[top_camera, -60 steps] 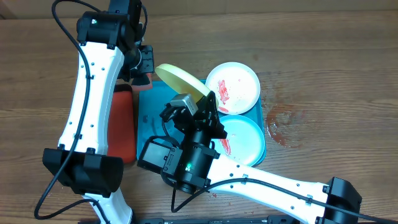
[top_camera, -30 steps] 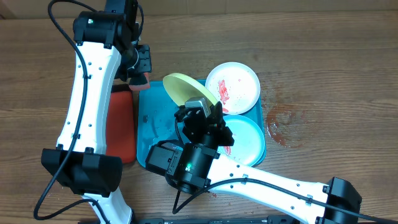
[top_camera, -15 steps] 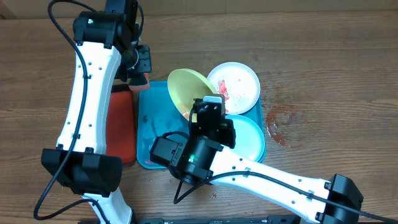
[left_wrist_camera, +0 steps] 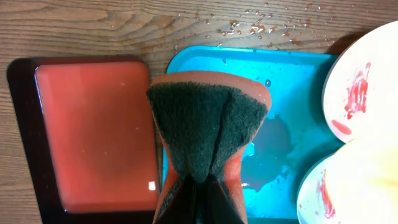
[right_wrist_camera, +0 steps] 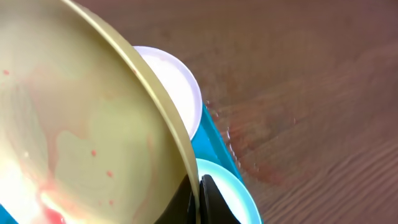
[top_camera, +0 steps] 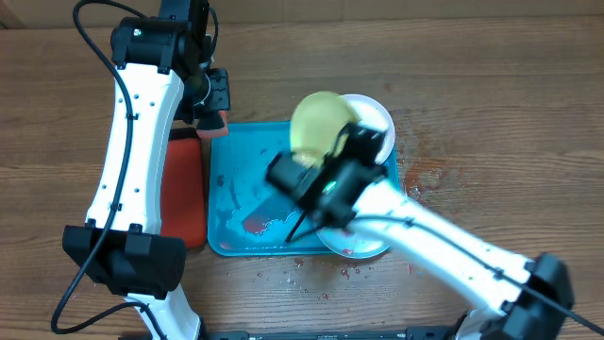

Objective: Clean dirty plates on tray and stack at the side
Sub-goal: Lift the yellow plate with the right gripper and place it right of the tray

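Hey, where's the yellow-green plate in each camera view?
Overhead: yellow-green plate, blurred, upper centre.
Left wrist: pale blur at the bottom right corner.
Right wrist: fills the left half.
Shared landmark: the turquoise tray, seen in all three.

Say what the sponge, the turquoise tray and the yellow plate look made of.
The sponge: orange foam, seemingly, with a dark fibrous scouring face. The turquoise tray: likely plastic, smooth, glossy where wet. The yellow plate: probably plastic, thin rim, semi-matte, sauce-smeared.
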Motion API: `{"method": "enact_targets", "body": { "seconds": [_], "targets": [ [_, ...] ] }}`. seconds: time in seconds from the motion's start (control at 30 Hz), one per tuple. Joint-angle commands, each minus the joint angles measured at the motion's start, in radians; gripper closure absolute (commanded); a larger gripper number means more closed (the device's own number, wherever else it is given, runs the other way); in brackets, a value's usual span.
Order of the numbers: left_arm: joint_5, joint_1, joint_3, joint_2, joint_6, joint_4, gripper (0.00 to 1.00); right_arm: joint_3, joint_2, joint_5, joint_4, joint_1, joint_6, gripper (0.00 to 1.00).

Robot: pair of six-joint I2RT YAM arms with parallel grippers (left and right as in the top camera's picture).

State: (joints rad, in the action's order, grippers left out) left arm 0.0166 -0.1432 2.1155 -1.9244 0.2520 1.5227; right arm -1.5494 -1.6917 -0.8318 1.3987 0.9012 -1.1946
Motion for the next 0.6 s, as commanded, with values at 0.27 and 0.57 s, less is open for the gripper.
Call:
{"method": "enact_targets", "body": {
  "seconds": [0.27,0.57],
  "targets": [
    [-0.018,0.003,-0.003,0.0,-0.019,-0.001,0.96,-0.002,0.196,0.635,-0.179,-0.457,0.491,0.96],
    [-0.018,-0.023,-0.06,0.0,-0.019,-0.03,0.96,0.023,0.206,0.962,-0.175,-0.894,0.711,0.96]
  ]
}}
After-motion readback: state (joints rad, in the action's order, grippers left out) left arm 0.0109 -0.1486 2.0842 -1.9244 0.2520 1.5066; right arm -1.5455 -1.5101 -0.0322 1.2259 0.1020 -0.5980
